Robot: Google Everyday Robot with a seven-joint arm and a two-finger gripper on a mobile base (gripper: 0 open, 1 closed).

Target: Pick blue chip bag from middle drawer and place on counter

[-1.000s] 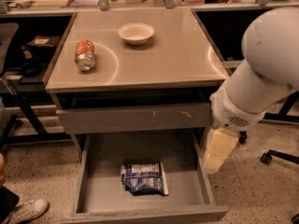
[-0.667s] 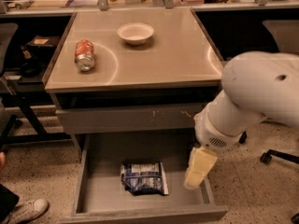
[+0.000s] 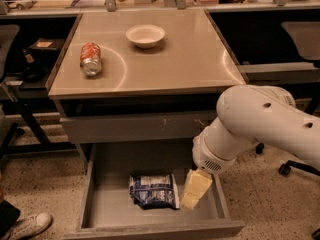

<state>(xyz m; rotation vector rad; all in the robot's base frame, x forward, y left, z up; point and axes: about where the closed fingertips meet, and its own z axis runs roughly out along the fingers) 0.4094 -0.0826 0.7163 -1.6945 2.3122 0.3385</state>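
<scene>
Camera view looks down on the cream-coloured gripper (image 3: 192,199) at the end of a bulky white robot arm (image 3: 260,124). It hangs tip-down over the right part of the pulled-out wide grey metal drawer (image 3: 88,194). Whether it is spread or closed I can't tell from where I stand. Its tip sits just beside the right edge of the small crumpled foil chip bag (image 3: 153,190), and I can't tell if the two touch. The bag is dark blue and white with print too small to read. It lies flat on the smooth grey drawer base, about midway across. Above the open drawer is a closed grey drawer front with pale scratch marks (image 3: 130,128). Above that comes the glossy tan square counter (image 3: 175,64). On the counter an orange-red soda can (image 3: 91,59) lies on its side at the left, and a small white bowl (image 3: 145,35) stands well apart from it toward the back. A white shoe (image 3: 31,224) shows on the speckled floor at the lower left.
</scene>
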